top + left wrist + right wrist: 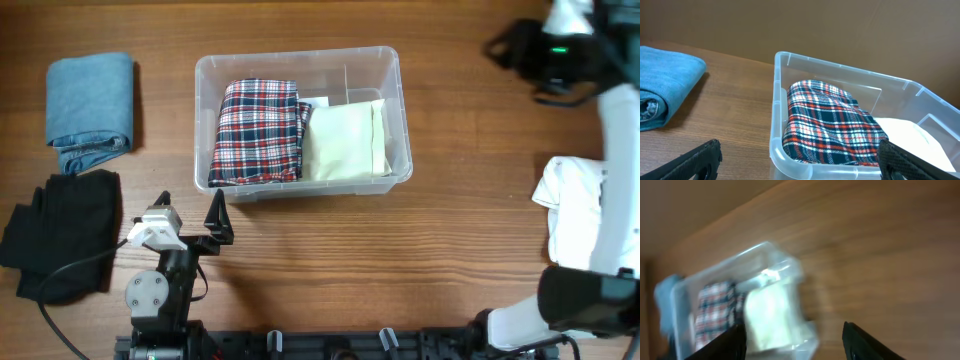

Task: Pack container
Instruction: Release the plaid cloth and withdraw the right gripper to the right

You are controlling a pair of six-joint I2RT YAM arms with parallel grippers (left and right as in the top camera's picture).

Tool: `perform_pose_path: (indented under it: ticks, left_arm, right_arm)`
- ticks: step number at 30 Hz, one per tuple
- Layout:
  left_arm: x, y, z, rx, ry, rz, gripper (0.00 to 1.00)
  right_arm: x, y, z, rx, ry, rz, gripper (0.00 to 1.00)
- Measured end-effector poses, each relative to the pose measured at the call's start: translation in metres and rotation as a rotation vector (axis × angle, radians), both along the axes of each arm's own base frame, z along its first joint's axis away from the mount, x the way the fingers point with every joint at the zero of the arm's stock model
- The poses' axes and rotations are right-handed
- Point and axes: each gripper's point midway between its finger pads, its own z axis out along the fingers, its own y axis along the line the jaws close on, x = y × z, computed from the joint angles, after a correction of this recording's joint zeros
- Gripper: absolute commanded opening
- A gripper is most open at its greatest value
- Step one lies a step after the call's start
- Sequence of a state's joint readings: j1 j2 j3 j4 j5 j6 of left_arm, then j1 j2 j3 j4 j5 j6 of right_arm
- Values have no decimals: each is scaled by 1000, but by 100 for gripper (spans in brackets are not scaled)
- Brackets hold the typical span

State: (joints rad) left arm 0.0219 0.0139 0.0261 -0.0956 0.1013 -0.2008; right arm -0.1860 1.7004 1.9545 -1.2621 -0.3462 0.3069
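The container [300, 60], a clear plastic bin, stands at the table's middle. It holds a folded red, white and navy plaid cloth [258, 130] on the left and a pale cream folded cloth [345, 140] on the right. My left gripper [190, 205] is open and empty just in front of the bin's near left corner [777, 125]; the left wrist view shows the plaid cloth [830, 125] between its fingers [800, 167]. My right gripper [505, 45] is open and empty, high at the far right. Its blurred view [795, 340] looks down on the bin [775, 255].
A folded blue cloth [90, 105] lies at the far left, with a black cloth [65, 235] in front of it. A white cloth [570, 190] lies at the right, partly under the right arm. The blue cloth also shows in the left wrist view [665, 85].
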Motion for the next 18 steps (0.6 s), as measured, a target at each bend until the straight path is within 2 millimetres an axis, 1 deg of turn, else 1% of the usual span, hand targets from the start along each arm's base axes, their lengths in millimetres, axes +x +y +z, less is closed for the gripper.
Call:
perform_pose_path:
  ticks: [3,4,5,6,7,8,9,10,12,13,15,18]
  left_arm:
    - [0,0,0,0,0,0,100]
    - [0,0,0,0,0,0,100]
    - [0,0,0,0,0,0,100]
    - [0,0,0,0,0,0,100]
    - [0,0,0,0,0,0,100]
    - [0,0,0,0,0,0,100]
    - [0,0,0,0,0,0,100]
    - [0,0,0,0,0,0,100]
    - [0,0,0,0,0,0,100]
    - [0,0,0,0,0,0,100]
    - [0,0,0,0,0,0,100]
    - [0,0,0,0,0,0,100]
  right_arm:
    - [-15,-66,-6,-11,49,-199,66]
    - [-26,-91,-10,-24,78,-279,66]
    - [-33,-108,-13,-33,97,-334,66]
    - [-40,-120,-15,-41,113,-373,66]
    - [-52,-140,-20,-55,147,-441,66]
    - [-59,-153,-24,-64,169,-482,66]
    - [-65,-162,-29,-66,188,-513,66]
    - [-73,-174,-39,-70,224,-549,66]
    - [-83,-186,-56,-66,283,-588,66]
    - [-90,-192,-70,-61,327,-607,66]
    - [-104,-200,-98,-44,418,-635,66]
    - [-124,-205,-127,-15,515,-664,66]
